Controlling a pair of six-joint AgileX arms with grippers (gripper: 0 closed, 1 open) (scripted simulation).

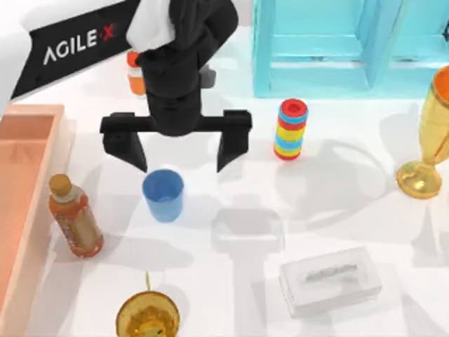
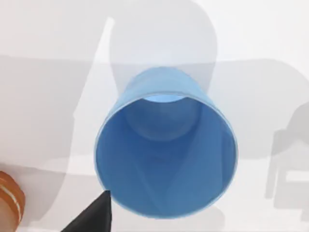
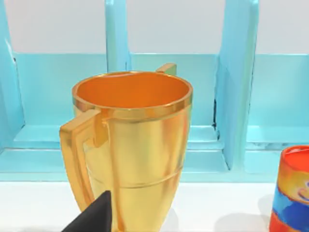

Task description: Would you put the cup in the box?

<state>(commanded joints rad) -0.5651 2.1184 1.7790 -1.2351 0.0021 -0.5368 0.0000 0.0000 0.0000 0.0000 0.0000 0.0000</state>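
The cup (image 1: 163, 195) is a small blue tumbler standing upright on the white table, left of centre. My left gripper (image 1: 182, 167) hangs just behind and above it, open, its two black fingers spread wider than the cup and holding nothing. In the left wrist view I look down into the cup's (image 2: 166, 145) open mouth, with one black fingertip (image 2: 94, 217) beside its rim. The box (image 1: 34, 232), a salmon-pink open bin, lies along the table's left edge. My right gripper (image 3: 96, 216) is parked close in front of a gold goblet (image 3: 130, 150).
An orange bottle (image 1: 74, 217) stands between cup and box; another (image 1: 135, 76) is behind the left arm. An amber glass (image 1: 147, 319) sits at the front, a white tissue box (image 1: 330, 281) front right, a striped ring stack (image 1: 291, 130) mid-table, the goblet (image 1: 428, 140) far right, a cyan shelf (image 1: 316, 49) behind.
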